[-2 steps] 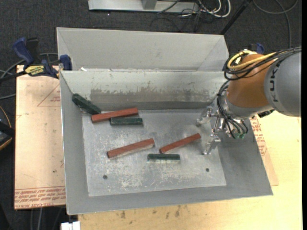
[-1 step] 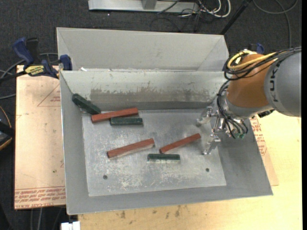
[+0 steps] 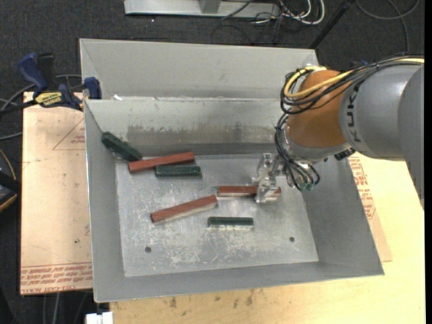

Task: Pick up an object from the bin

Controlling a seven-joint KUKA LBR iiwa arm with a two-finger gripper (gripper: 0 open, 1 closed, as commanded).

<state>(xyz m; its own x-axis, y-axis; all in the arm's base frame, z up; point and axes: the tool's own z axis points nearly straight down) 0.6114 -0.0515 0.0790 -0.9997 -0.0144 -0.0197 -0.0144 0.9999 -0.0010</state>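
My gripper point(image 3: 264, 187) is low in the right half of the bin, directly over the right end of a short red-brown bar point(image 3: 235, 190) that lies flat on the floor. The bar runs out to the left from under the gripper. A longer red-brown bar point(image 3: 183, 208) lies just left of it, slightly tilted. A dark green bar point(image 3: 230, 222) lies a little in front of the gripper.
Toward the back left lie another red-brown bar point(image 3: 162, 162) and a dark green bar point(image 3: 177, 171) side by side. A further dark green bar point(image 3: 121, 147) leans in the back left corner. The arm with its orange cover and cables hangs over the bin's right side.
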